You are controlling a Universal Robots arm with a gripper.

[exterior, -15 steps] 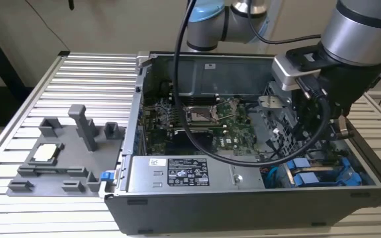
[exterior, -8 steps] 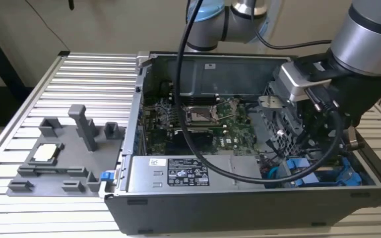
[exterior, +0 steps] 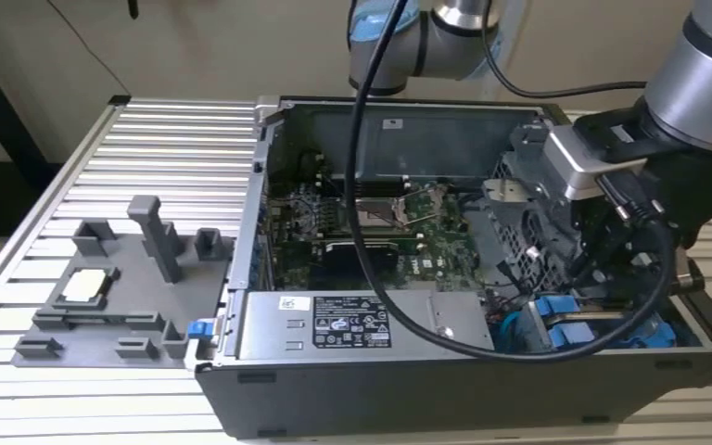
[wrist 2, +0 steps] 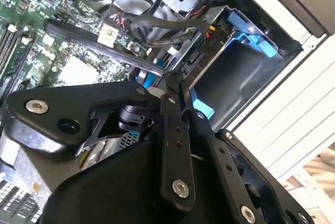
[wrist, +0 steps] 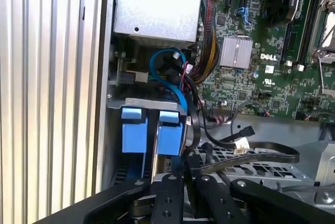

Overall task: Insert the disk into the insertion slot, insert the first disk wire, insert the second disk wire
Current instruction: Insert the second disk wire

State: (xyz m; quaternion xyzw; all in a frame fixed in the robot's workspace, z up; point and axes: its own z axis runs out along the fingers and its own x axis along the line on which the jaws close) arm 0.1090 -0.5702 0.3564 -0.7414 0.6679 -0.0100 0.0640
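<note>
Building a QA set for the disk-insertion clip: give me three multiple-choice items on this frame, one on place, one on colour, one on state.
1. In the exterior view, where is the grey moulded plastic parts holder?
A. On the slatted table at that view's left of the case
B. Inside the case
C. On top of the arm

2. What colour are the plastic tabs at the drive bay in the first wrist view?
A. Red
B. Blue
C. Yellow

3. How is the dark grey metal computer case?
A. Closed
B. Open, green circuit board exposed
C. Upside down

Answers:
1. A, the holder sits on the slats outside the case.
2. B, the tabs are bright blue.
3. B, the board shows.
</note>
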